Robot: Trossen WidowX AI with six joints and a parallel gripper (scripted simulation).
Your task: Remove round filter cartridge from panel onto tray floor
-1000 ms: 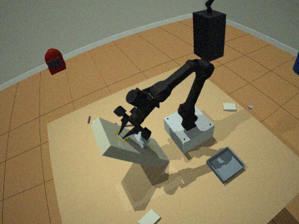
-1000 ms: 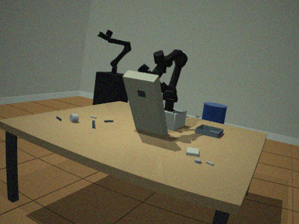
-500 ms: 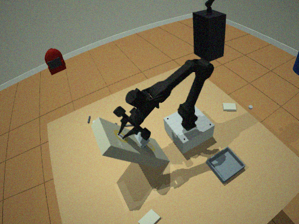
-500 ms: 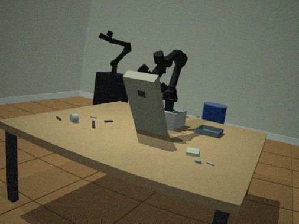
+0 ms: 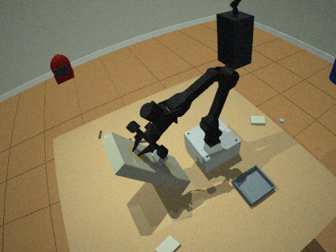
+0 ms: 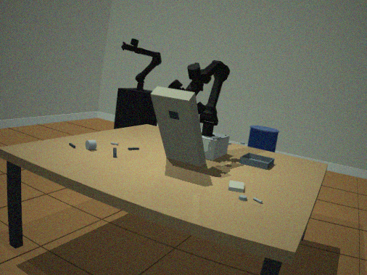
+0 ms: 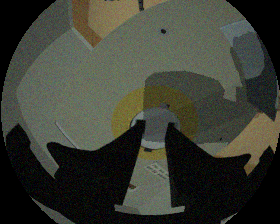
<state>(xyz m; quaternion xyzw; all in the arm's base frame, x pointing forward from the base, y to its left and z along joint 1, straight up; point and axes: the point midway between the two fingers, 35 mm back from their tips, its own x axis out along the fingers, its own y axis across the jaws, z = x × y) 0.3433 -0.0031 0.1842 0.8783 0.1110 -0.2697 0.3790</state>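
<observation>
The pale service panel (image 5: pixel 133 158) leans tilted on the table; it shows from behind in the exterior view (image 6: pixel 179 125) and fills the wrist view (image 7: pixel 94 85). A yellow ring on its face marks the cartridge seat. The grey round filter cartridge (image 7: pixel 153 128) stands just beyond my fingertips at the middle of that ring, and in the top view (image 5: pixel 158 159) it seems to stick out a little from the face. My gripper (image 5: pixel 143 153) is just off the panel face, its fingertips parted in front of the cartridge (image 7: pixel 153 136). The blue-grey tray (image 5: pixel 253 184) lies on the table to the right of my base, also seen in the exterior view (image 6: pixel 257 160).
My white base block (image 5: pixel 212 145) stands between panel and tray. Small pale blocks (image 5: pixel 257 120) (image 5: pixel 167 245) and several small pegs (image 6: pixel 114 152) lie about the table. A black pedestal with a second arm (image 5: pixel 235 38) stands behind. A blue bin (image 6: pixel 263 137) is on the floor.
</observation>
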